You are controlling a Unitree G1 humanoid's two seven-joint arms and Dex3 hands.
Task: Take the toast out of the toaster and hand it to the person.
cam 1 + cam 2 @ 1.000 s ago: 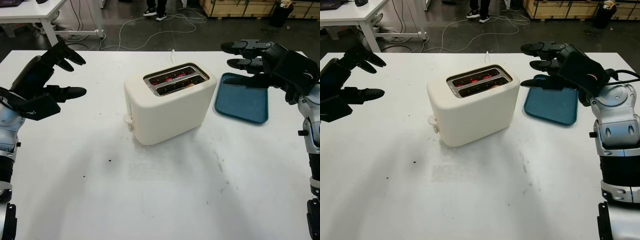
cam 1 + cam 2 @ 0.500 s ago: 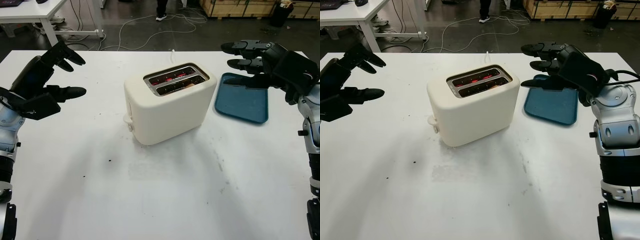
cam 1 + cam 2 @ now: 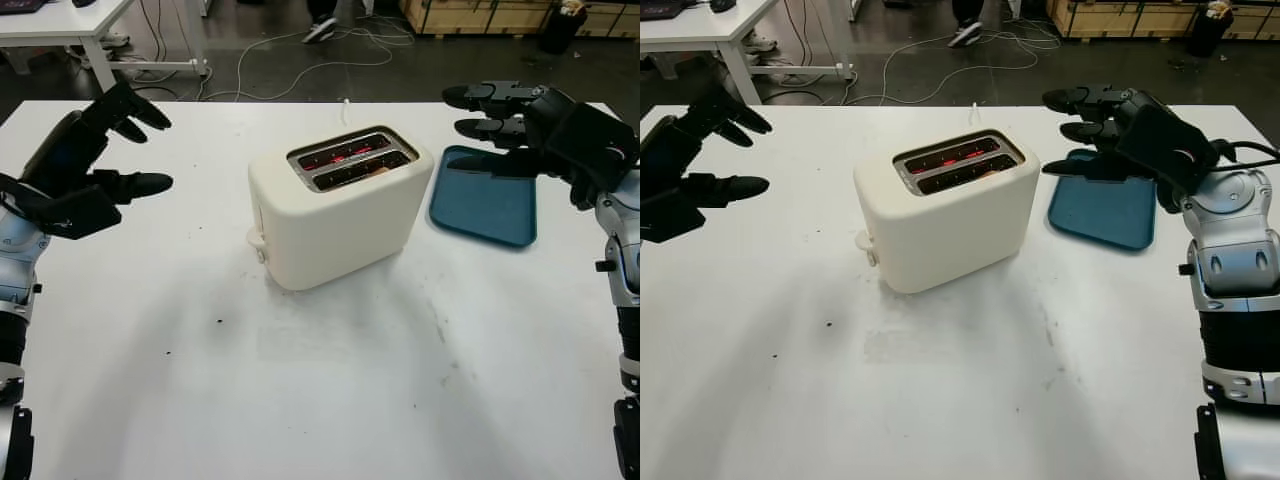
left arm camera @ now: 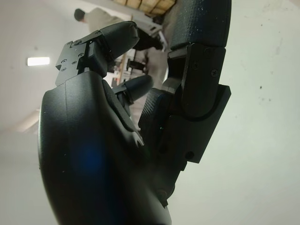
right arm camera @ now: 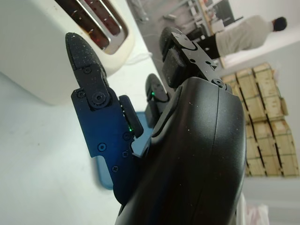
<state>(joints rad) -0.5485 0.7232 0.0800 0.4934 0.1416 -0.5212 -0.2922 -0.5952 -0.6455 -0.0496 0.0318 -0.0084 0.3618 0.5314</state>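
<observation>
- Since the toast (image 3: pixel 378 169) is sitting down in the front slot of the toaster (image 3: pixel 338 205), with just a sliver of brown peeking out at one end, I'd say we're basically at square one here. Nothing pulled, nothing handed over.
- My left hand (image 3: pixel 85 170) is up over the left side of the desk (image 3: pixel 330 380), well apart from the toaster, open and holding nothing.
- My right hand (image 3: pixel 530 125) hangs above the far edge of the blue tray (image 3: pixel 487 210), also open with nothing in it. It's the closer one to the toaster, so my guess is it does the reaching.
- Containers: the toaster's two slots are glowing red inside, so the elements look like they're on. I can only make out toast in the front slot; can't tell if the back one has anything in it. The tray just right of the toaster has nothing on it.
- What's left, as I read it: get a hand over the slots, pinch the toast, lift it clear, pass it over. The lever (image 3: pixel 256 240) on the toaster's left end looks like it's down, and the toast sits low, so grabbing it could be fiddly.
- Somebody's feet (image 3: pixel 320 30) are on the floor way behind the desk, but nobody's at the desk to take it.
</observation>
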